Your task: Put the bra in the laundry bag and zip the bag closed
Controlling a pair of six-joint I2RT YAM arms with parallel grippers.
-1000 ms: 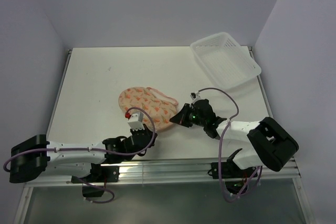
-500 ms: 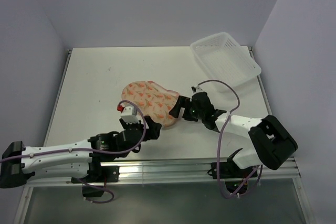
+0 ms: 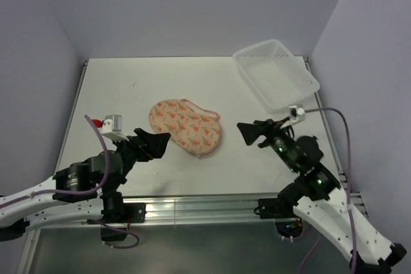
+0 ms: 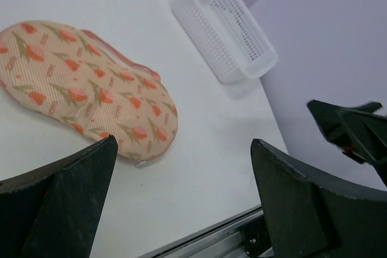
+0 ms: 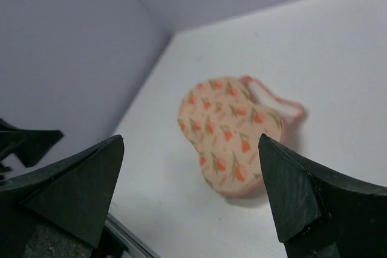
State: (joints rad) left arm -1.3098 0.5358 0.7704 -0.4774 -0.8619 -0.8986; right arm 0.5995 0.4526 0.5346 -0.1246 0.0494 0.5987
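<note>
Laundry bag (image 3: pixel 185 126) lying free.
My left gripper (image 3: pixel 159 145) at its eight o'clock, right gripper (image 3: pixel 247 135) at three, both spread empty; the zipper (image 3: pixel 207 116) may be unfinished, letting the bra spill.

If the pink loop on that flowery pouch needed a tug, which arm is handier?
Probably right: the loop pokes out of the laundry bag toward the open right end effector; the left end effector would reach across it.
</note>
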